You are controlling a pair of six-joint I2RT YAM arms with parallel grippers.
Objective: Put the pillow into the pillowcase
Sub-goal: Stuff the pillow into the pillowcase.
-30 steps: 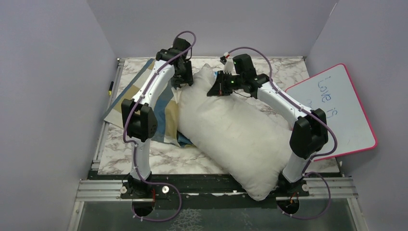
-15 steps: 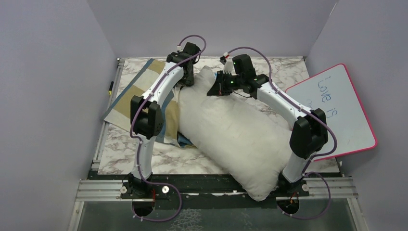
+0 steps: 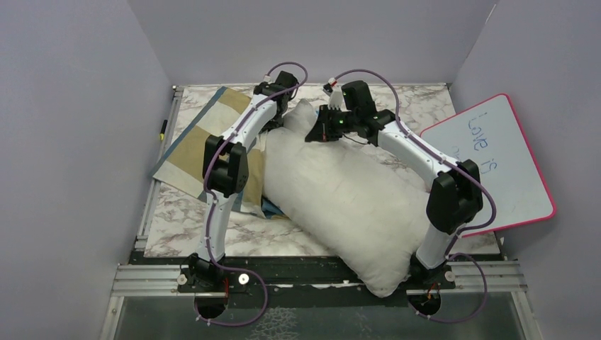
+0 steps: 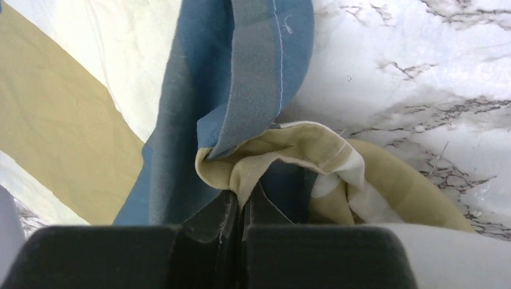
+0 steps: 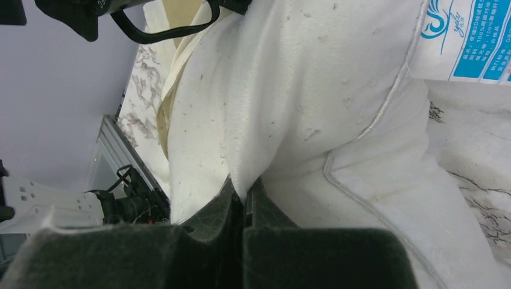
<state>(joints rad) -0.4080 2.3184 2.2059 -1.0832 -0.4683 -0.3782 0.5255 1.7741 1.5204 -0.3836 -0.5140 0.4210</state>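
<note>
The off-white pillow [image 3: 340,191] lies diagonally across the table, its far corner raised. My right gripper [image 3: 317,132] is shut on a pinch of the pillow's fabric [image 5: 289,90] near that corner, and the fold runs down between the jaws of the right gripper [image 5: 244,191]. The blue, tan and cream pillowcase [image 3: 195,145] lies flat to the left, partly under the pillow. My left gripper [image 3: 275,122] sits at the pillowcase's far edge beside the pillow corner. In the left wrist view the left gripper [image 4: 242,197] is shut on a tan hem of the bunched pillowcase [image 4: 253,72].
A pink-rimmed whiteboard [image 3: 496,159] leans at the right edge of the marble table [image 3: 181,223]. A small yellow-and-black pen [image 3: 163,128] lies by the left wall. Purple walls enclose the table on three sides. A blue-printed label [image 5: 470,42] is on the pillow.
My left arm came down beside the pillow's far corner, and its jaws closed on the pillowcase hem. The right arm and the pillow have not moved.
</note>
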